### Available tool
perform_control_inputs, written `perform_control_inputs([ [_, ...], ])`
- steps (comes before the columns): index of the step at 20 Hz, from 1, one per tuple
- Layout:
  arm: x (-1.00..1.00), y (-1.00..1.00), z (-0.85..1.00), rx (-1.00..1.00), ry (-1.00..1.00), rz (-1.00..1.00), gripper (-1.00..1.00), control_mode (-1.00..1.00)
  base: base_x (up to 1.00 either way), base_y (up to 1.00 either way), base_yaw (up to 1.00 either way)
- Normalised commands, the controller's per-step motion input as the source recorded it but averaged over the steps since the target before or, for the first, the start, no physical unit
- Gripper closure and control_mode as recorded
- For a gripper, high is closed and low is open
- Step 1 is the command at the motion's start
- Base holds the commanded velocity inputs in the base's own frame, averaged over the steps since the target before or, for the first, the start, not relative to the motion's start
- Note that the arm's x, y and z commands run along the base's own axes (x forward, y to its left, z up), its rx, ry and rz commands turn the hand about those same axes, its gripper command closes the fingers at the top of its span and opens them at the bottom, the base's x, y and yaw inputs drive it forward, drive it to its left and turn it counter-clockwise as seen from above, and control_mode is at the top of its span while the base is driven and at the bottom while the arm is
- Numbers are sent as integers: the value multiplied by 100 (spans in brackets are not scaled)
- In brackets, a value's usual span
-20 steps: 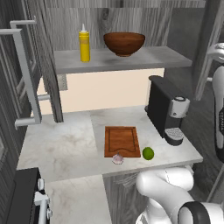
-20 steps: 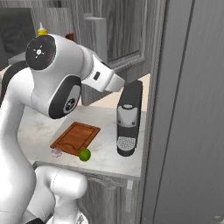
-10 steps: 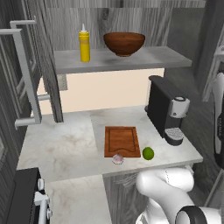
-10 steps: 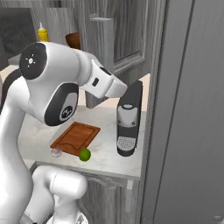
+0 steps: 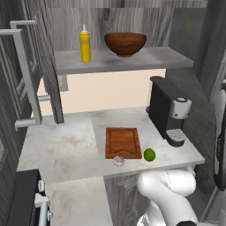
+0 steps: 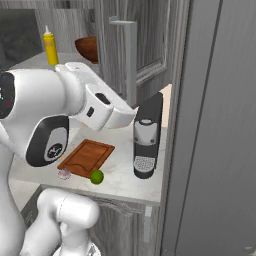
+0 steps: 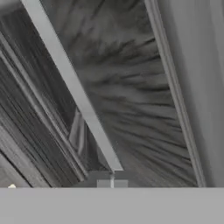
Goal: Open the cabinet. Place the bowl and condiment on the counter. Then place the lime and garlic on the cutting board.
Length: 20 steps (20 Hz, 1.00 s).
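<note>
Gripper (image 7: 112,183) clenched, apparently on the cabinet (image 7: 131,87) door's bar handle (image 7: 74,87)

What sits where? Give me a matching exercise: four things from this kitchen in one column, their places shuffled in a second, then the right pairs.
Things:
1. yellow squeeze bottle
2. lime
3. garlic
4. wooden bowl

Places:
A. on the counter, right of the cutting board
B. on the cabinet shelf, left end
C. at the board's near edge
D. on the cabinet shelf, right of the bottle

Pairs: 1-B, 2-A, 3-C, 4-D
</note>
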Motion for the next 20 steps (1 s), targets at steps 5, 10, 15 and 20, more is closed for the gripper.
perform_control_inputs([
  [5, -49, 100, 1, -9, -1, 0, -100, -100, 0, 0, 0],
  [10, -6, 84, 12, -7, -2, 0, -100, -100, 0, 0, 0],
  [15, 0, 30, 15, -8, 4, 0, -100, -100, 0, 0, 0],
  [20, 0, -3, 14, -8, 45, -1, -100, -100, 0, 0, 0],
])
